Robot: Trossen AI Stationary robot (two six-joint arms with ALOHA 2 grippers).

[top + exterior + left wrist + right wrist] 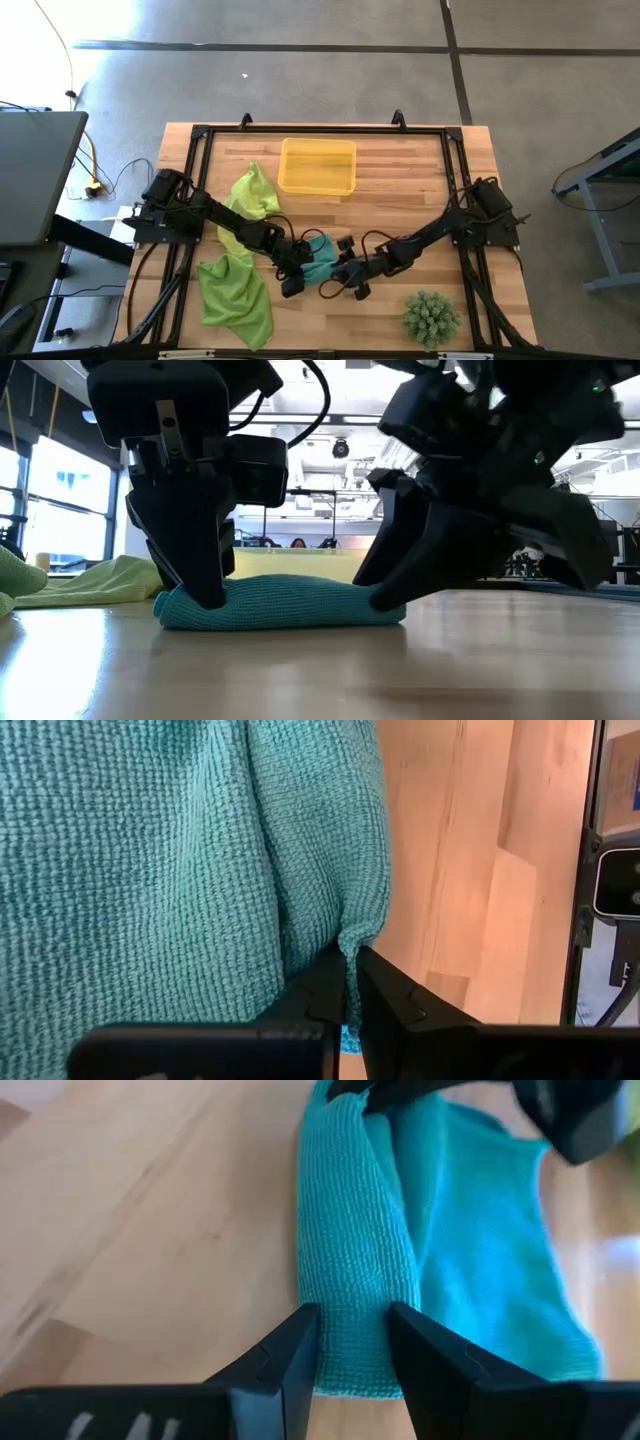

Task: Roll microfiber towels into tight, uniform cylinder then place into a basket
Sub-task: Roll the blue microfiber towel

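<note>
The left gripper (345,995) is pressed together on a thin fold at the edge of the teal towel (322,262), its fingers pointing down at the counter (400,190) with the arm stretched in from the left side. The right gripper (355,1345) straddles the other end of the same towel, its two fingers partly spread with the rolled part of the cloth between them, the arm reaching in low from the right. The low view shows what the high view hides: the teal towel lies as a flat, partly rolled bundle on the wood, both grippers bearing down on its ends. The right wrist view shows a tight ridge of roll beside a looser, still flat flap. The cloth has a fine looped weave; the counter is pale wooden planks in a black frame. Two lime-green towels lie crumpled on the left, one (252,195) near the basket and one (235,290) by the front edge. The basket (318,167), a shallow translucent yellow tray, sits at the far middle, well apart from the teal towel. A spiky green plant (431,317) stands at the front right.
</note>
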